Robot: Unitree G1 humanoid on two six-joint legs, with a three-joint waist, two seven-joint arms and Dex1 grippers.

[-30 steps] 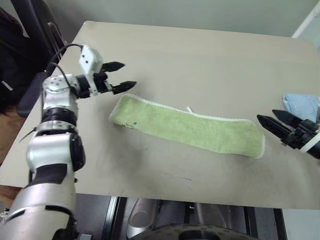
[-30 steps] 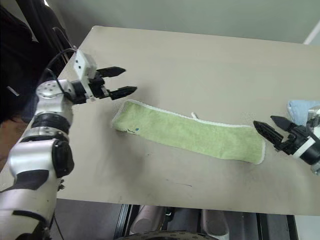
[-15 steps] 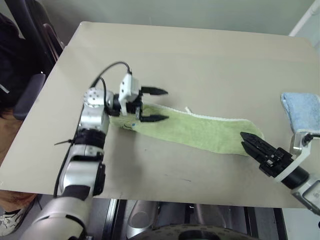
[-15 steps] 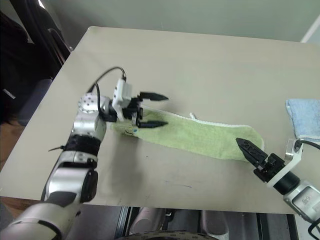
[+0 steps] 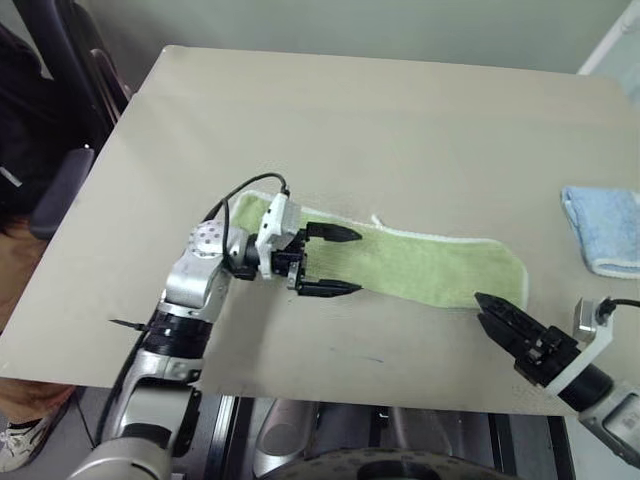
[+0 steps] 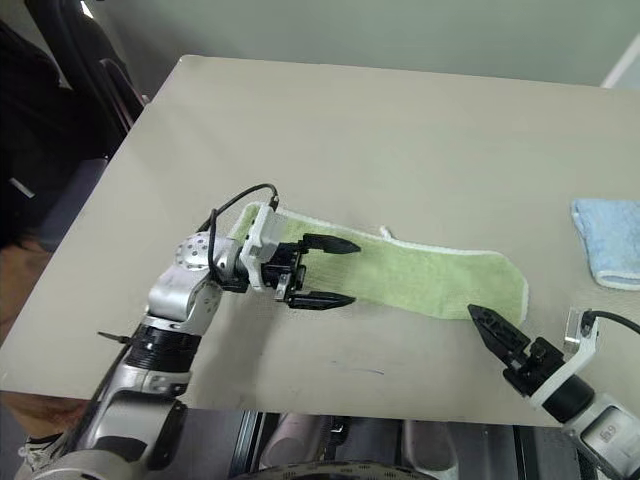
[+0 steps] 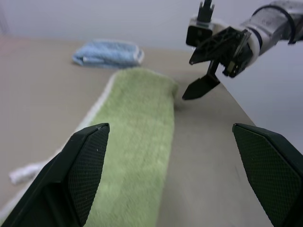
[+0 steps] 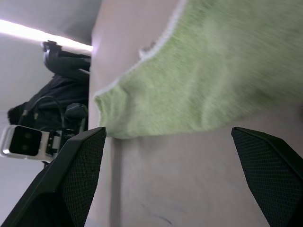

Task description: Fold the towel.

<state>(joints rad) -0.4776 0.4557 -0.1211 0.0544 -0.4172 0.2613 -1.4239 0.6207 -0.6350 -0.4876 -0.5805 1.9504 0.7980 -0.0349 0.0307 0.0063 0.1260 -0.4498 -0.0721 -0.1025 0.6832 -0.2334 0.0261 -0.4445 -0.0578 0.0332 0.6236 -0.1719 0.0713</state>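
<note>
Lying: towel (image 5: 400, 262) flat in a long strip on the desk (image 5: 380, 130), nearer the front edge
Left gripper (image 5: 338, 262): fingers spread wide, over the towel's left end
Right gripper (image 5: 500, 318): fingers spread, by the front edge, just beside the towel's right end
Blue towel (image 5: 603, 228): folded, at the right edge

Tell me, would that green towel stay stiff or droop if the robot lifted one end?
The towel would probably droop: it is a soft terry strip lying flat on the table. It looks light, so a push would likely bunch or drag it. Its fuzzy surface should give the open left gripper decent purchase.
</note>
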